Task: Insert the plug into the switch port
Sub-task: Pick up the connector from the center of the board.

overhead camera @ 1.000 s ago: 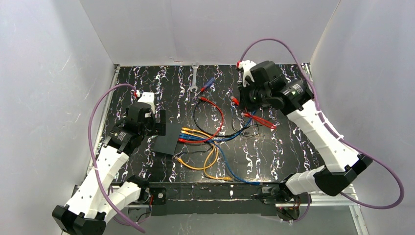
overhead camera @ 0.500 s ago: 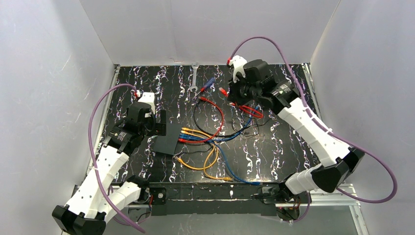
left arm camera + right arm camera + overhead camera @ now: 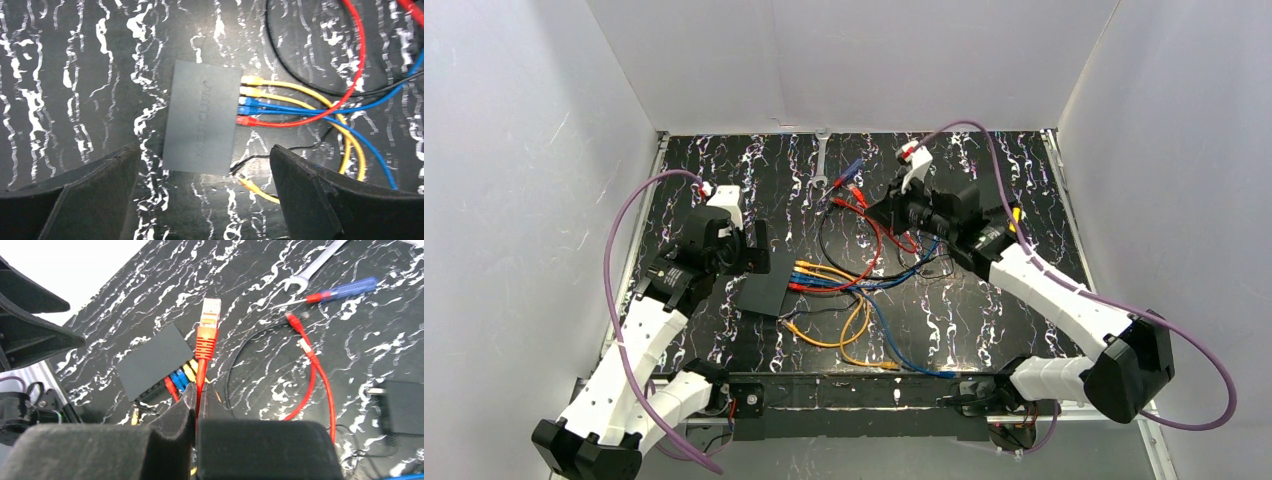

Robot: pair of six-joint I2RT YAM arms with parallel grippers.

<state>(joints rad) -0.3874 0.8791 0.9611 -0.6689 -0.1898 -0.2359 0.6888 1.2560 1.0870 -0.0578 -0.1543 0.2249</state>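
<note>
Plug [image 3: 210, 310], clamped by its red cable [image 3: 201, 372] in the closed right gripper [image 3: 196, 400], to be squared to a seemingly free port [image 3: 233, 141] on the switch [image 3: 201, 124]; left gripper [image 3: 203, 149] spread wide, nothing held.

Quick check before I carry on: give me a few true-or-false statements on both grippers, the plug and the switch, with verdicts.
1. The right gripper is shut on the red cable, its plug sticking out ahead. True.
2. The left gripper grips the switch. False: it is open, above the switch.
3. Yellow, blue and red plugged-in cables line one edge of the switch. True.
4. The held plug sits in a port. False: it is in the air, apart from the switch.
</note>
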